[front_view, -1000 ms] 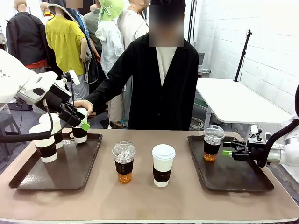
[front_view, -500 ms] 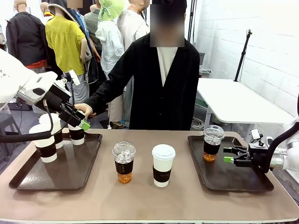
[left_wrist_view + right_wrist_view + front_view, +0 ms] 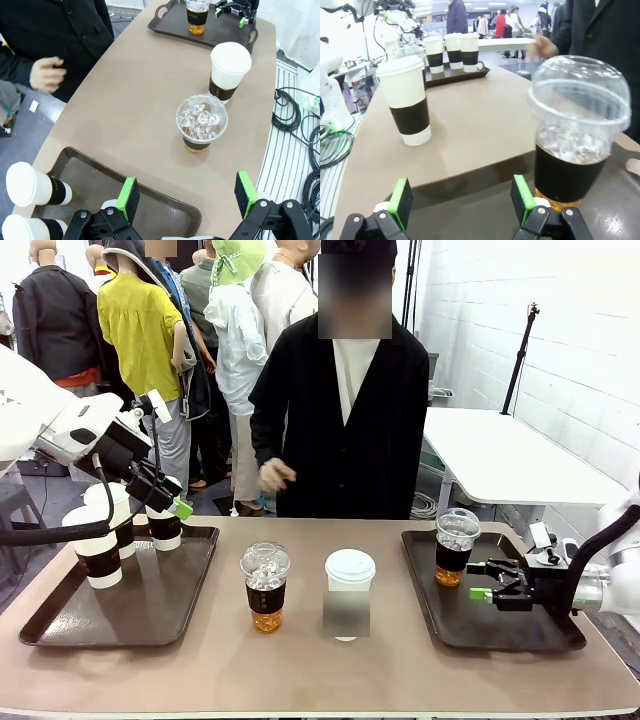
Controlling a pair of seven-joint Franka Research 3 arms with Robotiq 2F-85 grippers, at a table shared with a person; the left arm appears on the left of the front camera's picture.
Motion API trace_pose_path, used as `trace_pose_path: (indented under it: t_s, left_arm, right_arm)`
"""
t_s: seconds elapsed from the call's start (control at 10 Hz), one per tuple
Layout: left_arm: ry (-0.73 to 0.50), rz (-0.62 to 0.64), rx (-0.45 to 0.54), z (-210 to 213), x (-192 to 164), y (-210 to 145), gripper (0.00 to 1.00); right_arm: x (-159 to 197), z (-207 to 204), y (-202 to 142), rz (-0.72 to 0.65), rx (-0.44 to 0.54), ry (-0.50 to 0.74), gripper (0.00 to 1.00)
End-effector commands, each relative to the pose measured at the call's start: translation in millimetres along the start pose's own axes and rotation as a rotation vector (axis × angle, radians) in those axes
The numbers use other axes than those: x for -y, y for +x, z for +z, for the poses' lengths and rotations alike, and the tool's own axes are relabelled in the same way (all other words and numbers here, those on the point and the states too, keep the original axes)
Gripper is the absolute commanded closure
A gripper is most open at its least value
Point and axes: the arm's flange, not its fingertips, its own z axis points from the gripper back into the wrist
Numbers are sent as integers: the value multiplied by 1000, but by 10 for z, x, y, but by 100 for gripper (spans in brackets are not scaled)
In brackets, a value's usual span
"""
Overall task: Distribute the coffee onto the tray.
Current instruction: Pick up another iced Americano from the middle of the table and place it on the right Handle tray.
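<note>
Lower right, right gripper [image 3: 478, 580] gapes empty beside an iced coffee [image 3: 455, 547] — at left, left gripper [image 3: 172, 502] likewise unclenched.

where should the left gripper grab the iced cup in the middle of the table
Probably on its dark sleeve, coming in level from the robot's left. The iced cup stands upright, the sleeve is a straight band, the dome lid is rounded, and the white cup stands close on the other side.
</note>
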Motion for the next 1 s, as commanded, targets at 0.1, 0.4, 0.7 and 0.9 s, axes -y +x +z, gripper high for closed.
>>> trace_pose_path:
  t_s: [0.1,0.4,0.7,0.9]
  left_arm:
    - [-17,-14,23,-12,-23,-22,0]
    - [-17,-14,23,-12,-23,-22,0]
    - [-17,-14,23,-12,-23,-22,0]
    - [-17,-14,23,-12,-23,-22,0]
  right_arm:
    - [-128,-191,-2,22,-18,34,0]
    - [-153,-415,16,34,-1,86,0]
    - [-209,-607,7,42,11,155,0]
    - [-237,-668,5,48,7,176,0]
